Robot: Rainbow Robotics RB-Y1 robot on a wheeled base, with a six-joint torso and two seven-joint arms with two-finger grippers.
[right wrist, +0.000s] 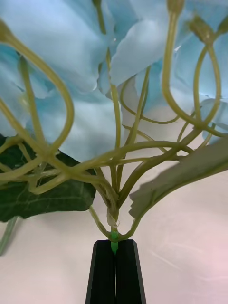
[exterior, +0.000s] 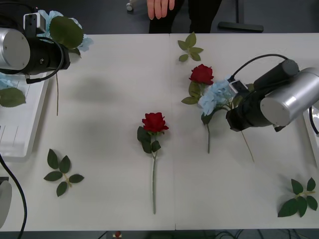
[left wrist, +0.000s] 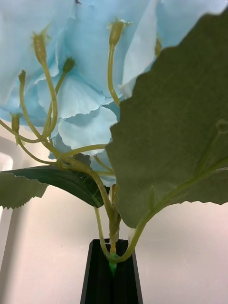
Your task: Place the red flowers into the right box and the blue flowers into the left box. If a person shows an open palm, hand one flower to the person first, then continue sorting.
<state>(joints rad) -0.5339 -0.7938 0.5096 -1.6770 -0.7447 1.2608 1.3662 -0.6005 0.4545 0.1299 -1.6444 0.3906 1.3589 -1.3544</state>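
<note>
My left gripper (left wrist: pixel 112 259) is shut on the stem of a blue flower (exterior: pixel 55 22), held over the table's far left corner by the left box (exterior: pixel 20 134). A second blue flower (exterior: pixel 4 80) and its leaf lie at that box's far end. Right of centre, my right gripper (right wrist: pixel 114 244) is shut on the stem base of another blue flower (exterior: pixel 213 97), its stem trailing on the table. One red flower (exterior: pixel 201 74) lies touching that bloom. Another red flower (exterior: pixel 155 122) lies alone at the centre. The right box (exterior: pixel 313 134) shows as a sliver at the right edge.
Loose leaf sprigs lie at the front left (exterior: pixel 62 172), far centre (exterior: pixel 189 47) and front right (exterior: pixel 299 199). A person's hand (exterior: pixel 160 7) hangs past the far table edge, fingers pointing down, touching nothing.
</note>
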